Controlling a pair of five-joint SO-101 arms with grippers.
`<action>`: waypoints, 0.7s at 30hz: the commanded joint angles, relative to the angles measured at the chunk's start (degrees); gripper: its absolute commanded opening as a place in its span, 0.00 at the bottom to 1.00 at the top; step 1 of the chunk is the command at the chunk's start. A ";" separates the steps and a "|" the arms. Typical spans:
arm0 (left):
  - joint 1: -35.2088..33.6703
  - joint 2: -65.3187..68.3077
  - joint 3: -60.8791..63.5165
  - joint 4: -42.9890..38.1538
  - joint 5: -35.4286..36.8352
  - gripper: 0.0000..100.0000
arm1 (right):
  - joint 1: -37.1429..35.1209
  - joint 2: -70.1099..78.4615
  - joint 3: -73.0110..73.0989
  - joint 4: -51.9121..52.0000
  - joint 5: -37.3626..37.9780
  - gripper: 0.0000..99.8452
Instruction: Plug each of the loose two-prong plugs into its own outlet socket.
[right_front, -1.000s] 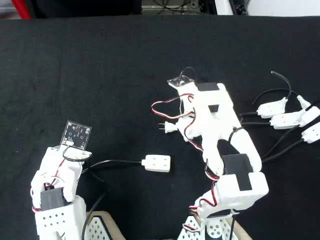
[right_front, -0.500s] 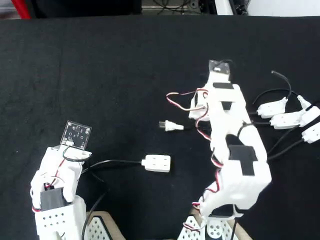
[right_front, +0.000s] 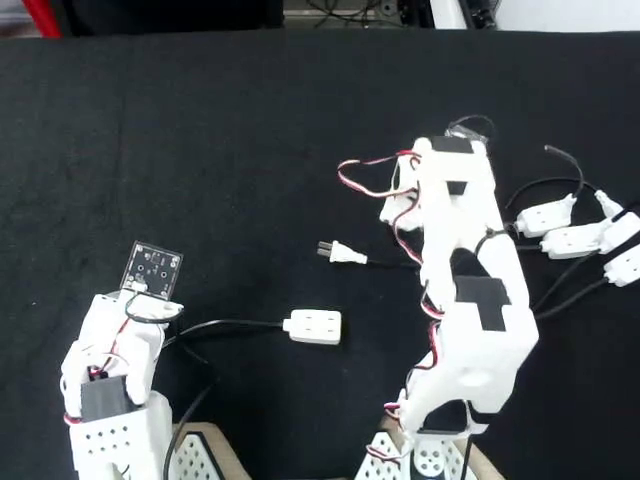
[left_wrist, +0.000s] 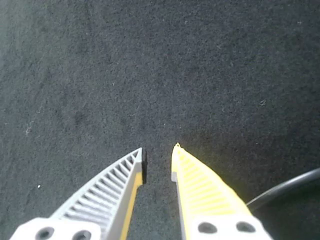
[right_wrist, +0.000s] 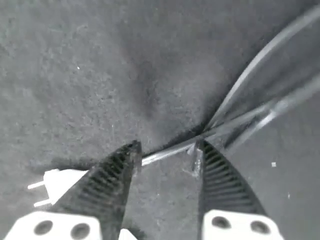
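Black, felt-like cloth covers the worktop (right_front: 200, 120). At its left, the white plastic left arm (right_front: 110, 360) sits low. The left fingers (left_wrist: 117, 182), 1 grey and 1 yellow, both ribbed and tapered, stand a narrow gap apart with bare cloth between them. Just right of this arm, a black cord (right_front: 225, 324) runs to a white rectangular outlet socket (right_front: 313, 327) lying flat. Farther up and right, apart from the socket, lies a small white plug (right_front: 345, 254), its 2 prongs pointing left. Its thin black cable (right_front: 385, 262) crosses the cloth beneath the spread right fingers (right_wrist: 107, 180), which grip nothing. Near the right edge, more white plugs and sockets (right_front: 570, 235) cluster, their black cables running under the right arm (right_front: 470, 260).
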 joint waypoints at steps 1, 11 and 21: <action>-0.22 -0.35 1.10 -0.70 -0.53 0.11 | -0.79 -2.07 -3.56 1.49 -2.20 0.17; -0.22 -0.35 1.10 -0.70 -0.53 0.11 | -11.25 -2.07 1.36 2.73 -10.37 0.17; -0.31 -0.35 1.10 -0.70 -0.53 0.11 | -15.91 -2.07 8.48 -9.67 -19.69 0.18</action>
